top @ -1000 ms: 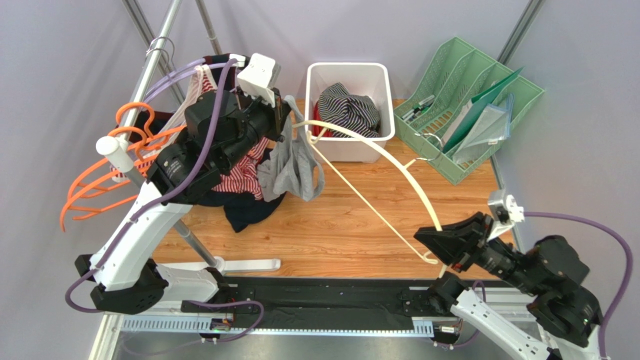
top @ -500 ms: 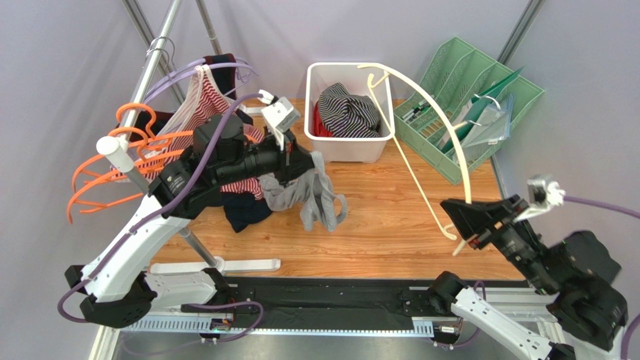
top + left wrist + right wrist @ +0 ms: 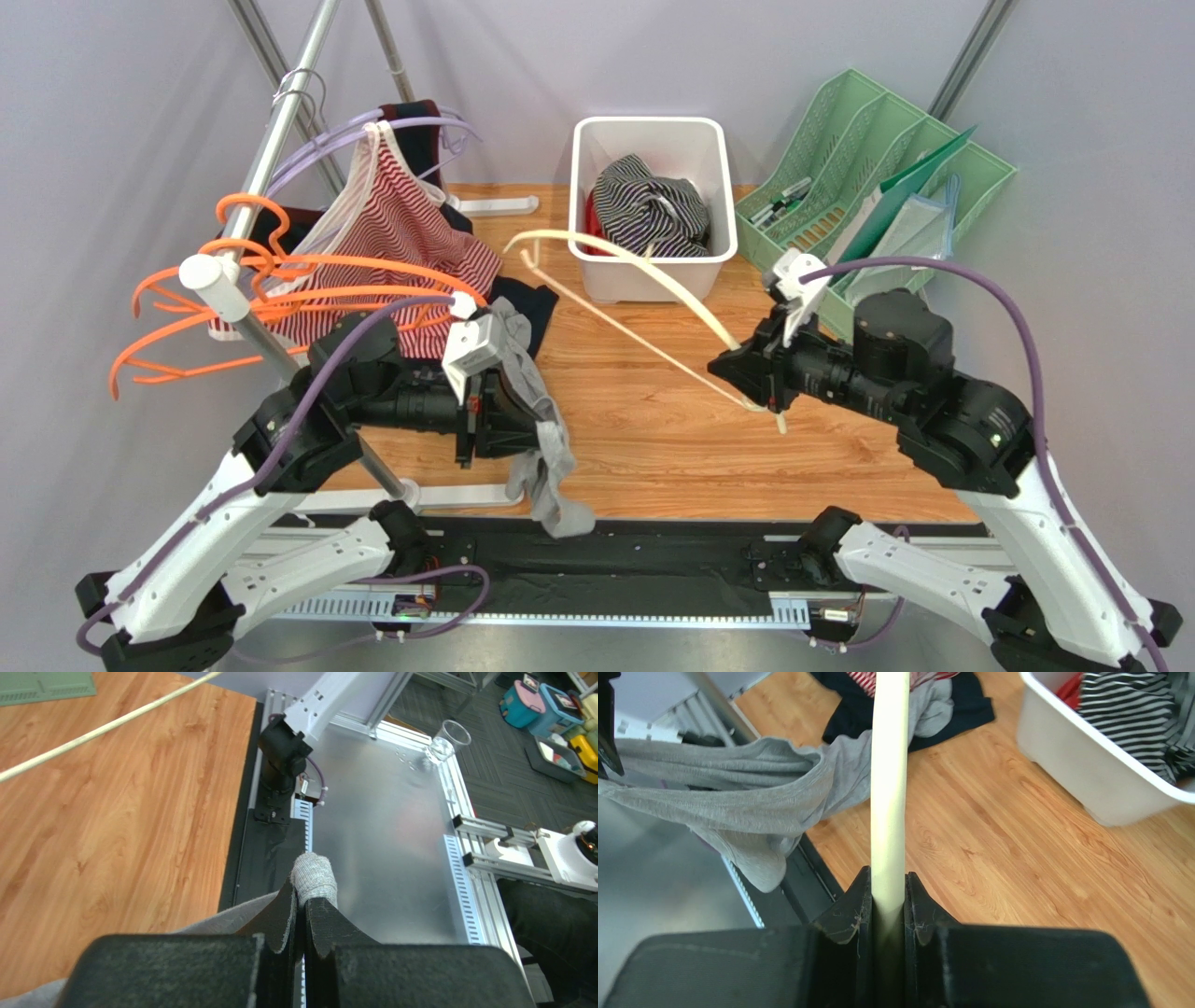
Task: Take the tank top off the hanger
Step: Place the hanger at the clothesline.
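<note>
My left gripper [image 3: 303, 899] pinches a bunched fold of the grey tank top [image 3: 544, 445], soft and light I judge, drooping over the table [image 3: 659, 448] at its near left edge. My right gripper [image 3: 888, 906] clamps the stiff hanger [image 3: 889, 777], held apart.

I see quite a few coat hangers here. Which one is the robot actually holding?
The cream plastic hanger, clamped in the right gripper. The orange plastic hangers just hang on the metal rail, untouched.

Grey tank top [image 3: 550, 451], cream hanger [image 3: 659, 280], white bin [image 3: 648, 130].
</note>
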Robot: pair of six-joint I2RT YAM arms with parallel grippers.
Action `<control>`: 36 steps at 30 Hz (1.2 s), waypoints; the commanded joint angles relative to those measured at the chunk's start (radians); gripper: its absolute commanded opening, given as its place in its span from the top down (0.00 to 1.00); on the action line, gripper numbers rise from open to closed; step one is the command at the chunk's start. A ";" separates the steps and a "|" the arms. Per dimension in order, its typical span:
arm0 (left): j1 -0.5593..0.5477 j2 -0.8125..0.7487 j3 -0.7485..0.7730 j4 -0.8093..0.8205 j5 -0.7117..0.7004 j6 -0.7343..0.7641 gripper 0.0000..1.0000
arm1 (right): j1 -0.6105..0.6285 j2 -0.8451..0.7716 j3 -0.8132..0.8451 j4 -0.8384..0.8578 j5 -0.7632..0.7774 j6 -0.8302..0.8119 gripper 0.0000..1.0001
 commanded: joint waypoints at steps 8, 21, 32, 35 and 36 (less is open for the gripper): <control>-0.002 -0.232 -0.283 0.056 0.008 -0.103 1.00 | -0.121 0.348 0.211 0.107 -0.337 -0.194 1.00; 0.000 -0.395 -0.368 0.035 -0.138 -0.191 1.00 | -0.175 0.627 0.532 0.052 -0.750 -0.311 1.00; -0.002 -0.420 -0.376 0.024 -0.161 -0.182 1.00 | -0.104 0.893 0.930 -0.020 -0.816 -0.343 1.00; 0.000 -0.430 -0.382 0.031 -0.178 -0.182 1.00 | -0.088 0.939 0.997 -0.011 -0.824 -0.337 1.00; -0.002 -0.433 -0.382 0.030 -0.186 -0.180 1.00 | -0.072 0.948 1.003 0.002 -0.810 -0.331 1.00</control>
